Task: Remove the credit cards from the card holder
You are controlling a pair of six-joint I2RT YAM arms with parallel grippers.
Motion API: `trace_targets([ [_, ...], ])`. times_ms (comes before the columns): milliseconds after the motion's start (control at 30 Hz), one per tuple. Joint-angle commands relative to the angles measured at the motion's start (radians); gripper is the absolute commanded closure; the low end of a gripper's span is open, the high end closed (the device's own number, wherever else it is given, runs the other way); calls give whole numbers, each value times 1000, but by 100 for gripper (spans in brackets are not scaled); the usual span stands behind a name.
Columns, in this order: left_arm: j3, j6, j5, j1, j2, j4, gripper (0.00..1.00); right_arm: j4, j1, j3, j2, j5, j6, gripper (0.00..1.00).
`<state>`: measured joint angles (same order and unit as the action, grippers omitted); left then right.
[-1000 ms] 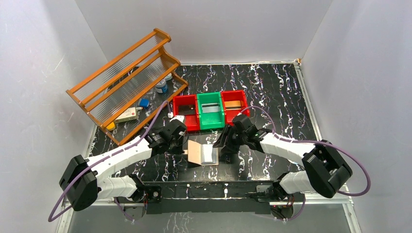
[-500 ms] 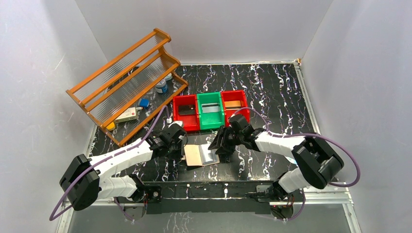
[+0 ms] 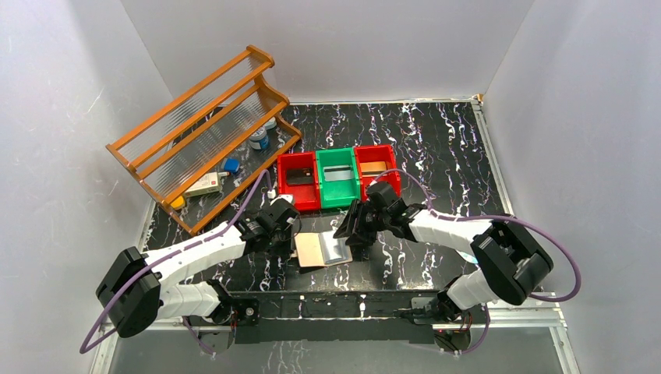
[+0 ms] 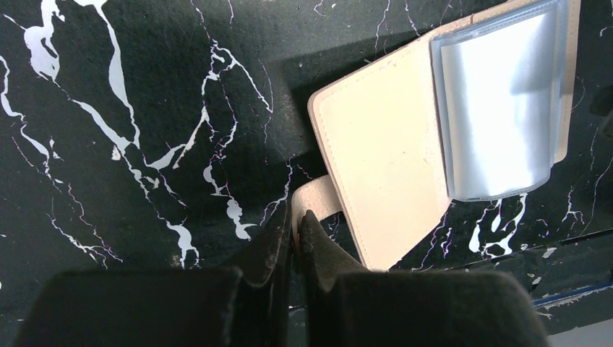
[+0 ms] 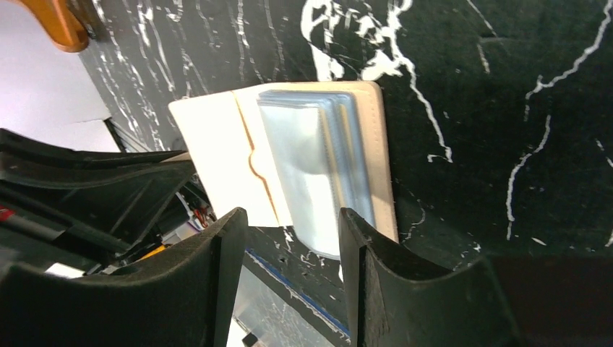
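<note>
The tan card holder [image 3: 314, 249] lies open on the black marbled table, its pale blue sleeves [image 4: 499, 116] facing up. My left gripper [image 4: 296, 215] is shut on the holder's small strap tab [image 4: 322, 196] at its left edge. My right gripper [image 5: 290, 217] hovers open over the sleeves [image 5: 311, 166] on the holder's right half, with nothing between its fingers. The credit cards lie in three bins behind the holder. A dark card [image 3: 298, 178] is in the left red bin, a silvery one [image 3: 337, 174] in the green bin, an orange-gold one [image 3: 374, 167] in the right red bin.
A wooden rack [image 3: 203, 132] leans at the back left with small items beneath it, among them a blue jar [image 3: 259, 141]. The row of bins [image 3: 338, 200] stands just behind both grippers. The table's near edge and metal rail [image 3: 351, 300] run close below the holder.
The holder's left cover, tilted up a second ago, now lies flatter. My right gripper has shifted a little left over the sleeves. The left gripper has kept its grip.
</note>
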<state>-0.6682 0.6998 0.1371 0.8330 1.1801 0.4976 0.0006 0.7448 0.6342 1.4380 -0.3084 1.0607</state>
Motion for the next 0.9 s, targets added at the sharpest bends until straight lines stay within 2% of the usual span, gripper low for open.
trace_targets([
  [0, 2, 1, -12, -3, 5, 4, 100, 2, 5, 53, -36, 12, -25, 42],
  [867, -4, -3, -45, -4, 32, -19, 100, 72, 36, 27, 61, -26, -7, 45],
])
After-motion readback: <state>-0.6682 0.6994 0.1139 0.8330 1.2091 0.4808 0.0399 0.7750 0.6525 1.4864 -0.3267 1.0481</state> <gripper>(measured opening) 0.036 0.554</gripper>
